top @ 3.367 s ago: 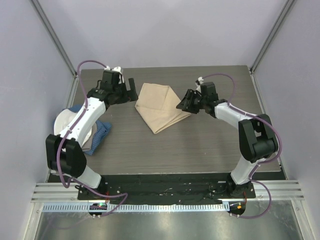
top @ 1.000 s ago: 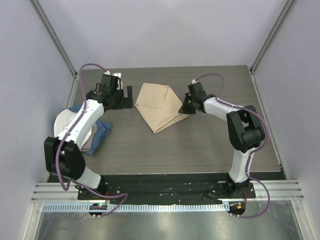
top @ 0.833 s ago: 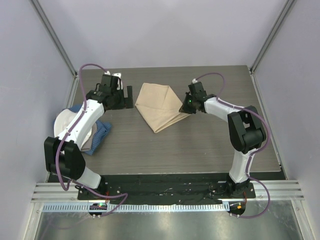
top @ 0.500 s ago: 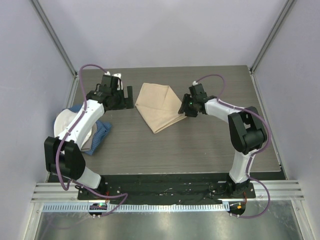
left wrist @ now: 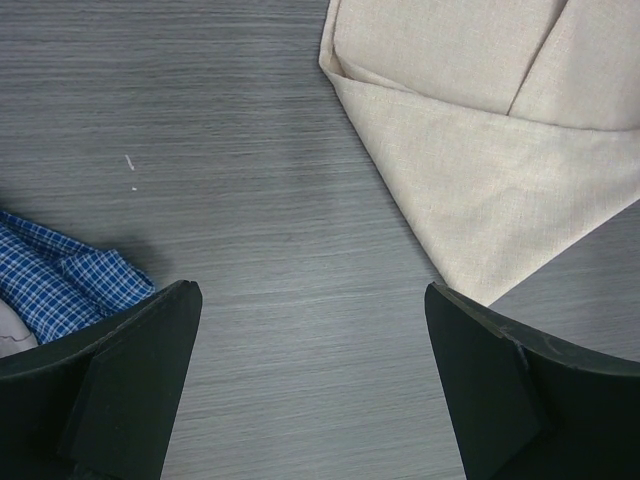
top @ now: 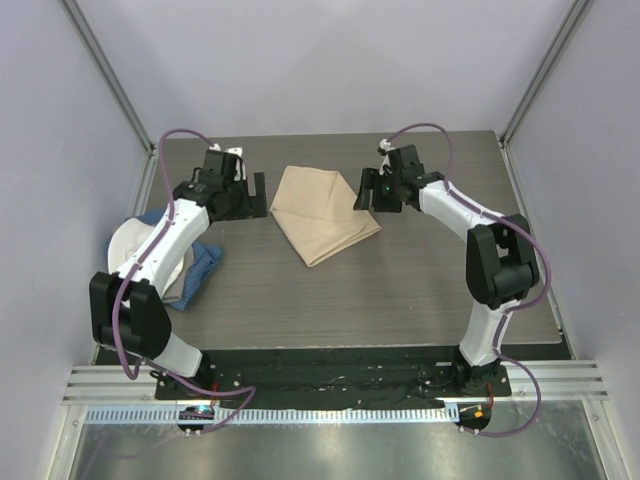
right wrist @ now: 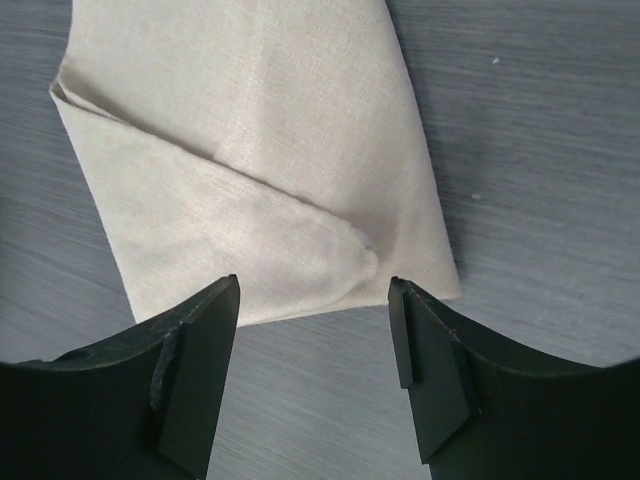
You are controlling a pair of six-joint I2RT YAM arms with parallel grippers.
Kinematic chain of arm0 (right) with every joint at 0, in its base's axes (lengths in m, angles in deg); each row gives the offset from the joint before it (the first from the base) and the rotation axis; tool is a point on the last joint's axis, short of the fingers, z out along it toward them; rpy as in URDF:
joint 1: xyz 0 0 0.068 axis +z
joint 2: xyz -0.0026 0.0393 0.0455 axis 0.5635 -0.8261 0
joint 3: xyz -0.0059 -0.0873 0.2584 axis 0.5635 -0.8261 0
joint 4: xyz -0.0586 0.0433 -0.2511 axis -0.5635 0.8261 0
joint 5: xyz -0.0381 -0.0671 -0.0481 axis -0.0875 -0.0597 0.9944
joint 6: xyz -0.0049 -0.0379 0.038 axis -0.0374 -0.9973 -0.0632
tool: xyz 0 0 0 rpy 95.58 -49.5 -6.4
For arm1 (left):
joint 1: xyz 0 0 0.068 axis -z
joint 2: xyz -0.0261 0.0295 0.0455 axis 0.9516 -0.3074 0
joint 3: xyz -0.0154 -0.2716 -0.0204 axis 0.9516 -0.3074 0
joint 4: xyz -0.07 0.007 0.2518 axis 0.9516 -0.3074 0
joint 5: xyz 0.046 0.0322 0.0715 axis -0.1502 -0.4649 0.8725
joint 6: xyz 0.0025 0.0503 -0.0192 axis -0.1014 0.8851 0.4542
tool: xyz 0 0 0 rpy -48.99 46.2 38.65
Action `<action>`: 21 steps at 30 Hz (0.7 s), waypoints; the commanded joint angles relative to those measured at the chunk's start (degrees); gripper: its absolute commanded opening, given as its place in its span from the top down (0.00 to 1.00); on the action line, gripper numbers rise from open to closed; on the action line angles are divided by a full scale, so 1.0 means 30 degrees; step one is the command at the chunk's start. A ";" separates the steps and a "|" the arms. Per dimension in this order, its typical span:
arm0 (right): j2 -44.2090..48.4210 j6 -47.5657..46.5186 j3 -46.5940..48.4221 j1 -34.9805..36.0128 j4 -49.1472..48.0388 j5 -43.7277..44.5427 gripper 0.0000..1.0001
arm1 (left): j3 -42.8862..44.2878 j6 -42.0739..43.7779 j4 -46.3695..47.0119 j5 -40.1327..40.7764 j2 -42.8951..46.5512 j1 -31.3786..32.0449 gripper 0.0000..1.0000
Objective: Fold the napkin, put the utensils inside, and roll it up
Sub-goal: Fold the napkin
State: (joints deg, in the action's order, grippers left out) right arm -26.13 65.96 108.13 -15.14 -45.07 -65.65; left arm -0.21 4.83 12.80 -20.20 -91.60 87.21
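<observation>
The beige napkin [top: 318,212] lies folded on the dark table, its point toward the near side. My right gripper [top: 366,193] hovers open just off the napkin's right corner. In the right wrist view the napkin [right wrist: 260,150] has a folded flap ending just ahead of the open gripper [right wrist: 313,285], and only bare table lies between the jaws. My left gripper [top: 258,195] stands wide open beside the napkin's left edge. In the left wrist view the napkin [left wrist: 480,150] is at the upper right, ahead of the empty gripper [left wrist: 310,300]. The utensils are out of view.
A blue checked cloth [top: 200,270] lies at the table's left side beside a white cloth; its corner [left wrist: 60,285] shows by the left finger. Frame posts stand at the table's far corners.
My right gripper has opened wider and moved slightly toward the far side. The napkin stays folded. The left arm has moved slightly.
</observation>
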 commanded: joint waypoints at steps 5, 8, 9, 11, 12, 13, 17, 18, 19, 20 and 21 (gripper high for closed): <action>-0.2435 -0.5026 0.2336 -0.0263 0.2038 -0.0896 0.29 | -0.0230 -0.0798 0.0362 0.0490 0.0282 -0.0058 0.00; -0.2992 -0.5437 0.2717 -0.0292 0.2067 -0.0984 0.29 | -0.0464 -0.1237 0.0303 0.0227 0.0311 -0.0057 0.00; -0.3196 -0.5467 0.2776 -0.0292 0.2067 -0.1014 0.29 | -0.0610 -0.1326 0.0304 0.0197 0.0369 -0.0058 0.00; -0.3285 -0.5468 0.2806 -0.0379 0.2038 -0.1218 0.29 | -0.0844 -0.1560 0.0333 0.0255 0.0545 -0.0058 0.00; -0.3344 -0.5468 0.2806 -0.0380 0.2067 -0.1219 0.29 | -0.1020 -0.1619 0.0333 0.0284 0.0604 -0.0058 0.00; -0.3519 -0.5468 0.2806 -0.0380 0.2038 -0.1219 0.29 | -0.1079 -0.1620 0.0362 0.0372 0.0749 -0.0058 0.00; -0.4018 -0.5439 0.2864 -0.0438 0.2038 -0.1336 0.31 | -0.1314 -0.1620 0.0304 0.0460 0.0838 -0.0058 0.00; -0.4105 -0.5438 0.2864 -0.0468 0.2038 -0.1307 0.31 | -0.1372 -0.1620 0.0304 0.0431 0.0810 -0.0058 0.00; -0.4164 -0.5438 0.2835 -0.0497 0.2067 -0.1249 0.32 | -0.1402 -0.1620 0.0304 0.0489 0.0838 -0.0058 0.00; -0.4165 -0.5438 0.2835 -0.0526 0.2038 -0.1132 0.32 | -0.1489 -0.1649 0.0420 0.0461 0.0810 -0.0058 0.00; -0.4165 -0.5525 0.2806 -0.0526 0.2038 -0.0870 0.32 | -0.1577 -0.1678 0.0421 0.0431 0.0780 -0.0058 0.00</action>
State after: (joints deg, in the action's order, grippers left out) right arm -38.11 50.80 114.73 -16.32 -38.89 -68.77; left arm -4.38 0.55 12.78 -19.67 -91.47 87.21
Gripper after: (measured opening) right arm 0.684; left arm 0.996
